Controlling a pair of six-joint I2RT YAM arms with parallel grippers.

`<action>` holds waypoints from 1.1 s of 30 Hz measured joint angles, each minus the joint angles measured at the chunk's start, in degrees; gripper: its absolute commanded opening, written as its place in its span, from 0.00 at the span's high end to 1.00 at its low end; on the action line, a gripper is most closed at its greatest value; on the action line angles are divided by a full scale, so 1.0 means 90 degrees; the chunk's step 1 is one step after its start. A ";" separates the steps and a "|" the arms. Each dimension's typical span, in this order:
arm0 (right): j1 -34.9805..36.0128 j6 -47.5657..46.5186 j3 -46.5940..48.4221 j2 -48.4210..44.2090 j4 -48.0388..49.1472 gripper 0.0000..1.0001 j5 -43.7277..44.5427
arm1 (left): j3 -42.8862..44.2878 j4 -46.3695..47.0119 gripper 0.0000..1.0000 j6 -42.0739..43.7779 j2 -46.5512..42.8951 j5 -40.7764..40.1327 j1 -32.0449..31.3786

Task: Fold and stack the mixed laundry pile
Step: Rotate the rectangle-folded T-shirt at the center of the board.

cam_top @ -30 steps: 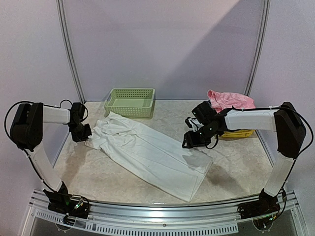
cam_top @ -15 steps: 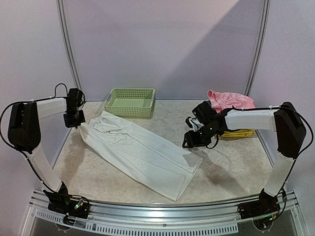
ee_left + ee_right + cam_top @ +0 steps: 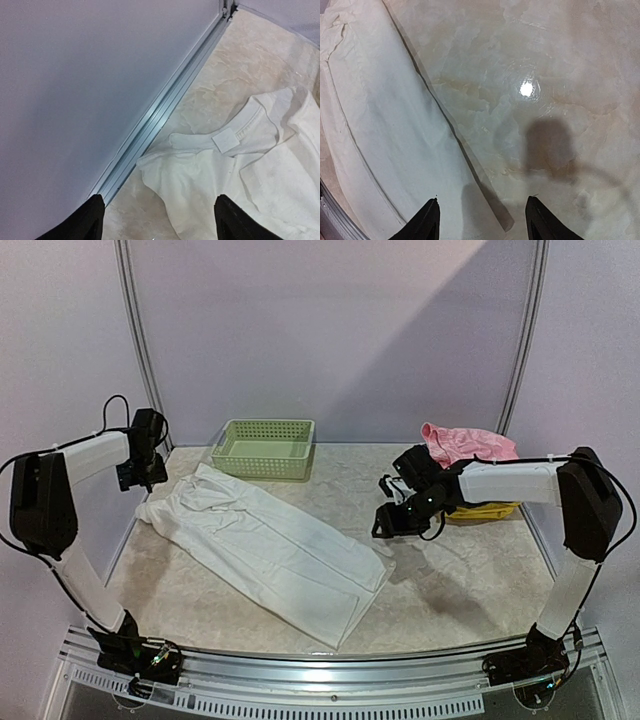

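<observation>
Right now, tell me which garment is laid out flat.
The white T-shirt, stretched out diagonally at full length. The pink garment is bunched at the far right corner, and the yellow cloth is a small heap partly hidden by the right arm.

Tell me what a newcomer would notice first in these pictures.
A large white cloth garment lies spread diagonally across the marbled table, collar end at the left. The left gripper and right gripper hang open above its two ends, holding nothing. At the back stand a pale green lattice plastic basket and, far right, a crumpled pink cloth piece.
</observation>
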 measured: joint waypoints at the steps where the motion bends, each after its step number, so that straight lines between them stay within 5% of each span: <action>1: -0.0012 0.0000 0.0000 0.0000 0.0012 0.41 0.0002 | -0.0036 -0.0022 0.19 0.0019 -0.0092 -0.0036 -0.0041; 14: -0.0053 -0.0027 0.0005 0.0551 0.0282 0.43 -0.0129 | -0.0464 0.0070 0.26 0.0044 -0.0345 0.1219 -0.0838; 33: 0.0044 0.0080 0.0027 0.0869 0.0517 0.45 -0.0168 | -0.0483 0.0656 0.38 0.0015 0.1486 0.2433 -0.0814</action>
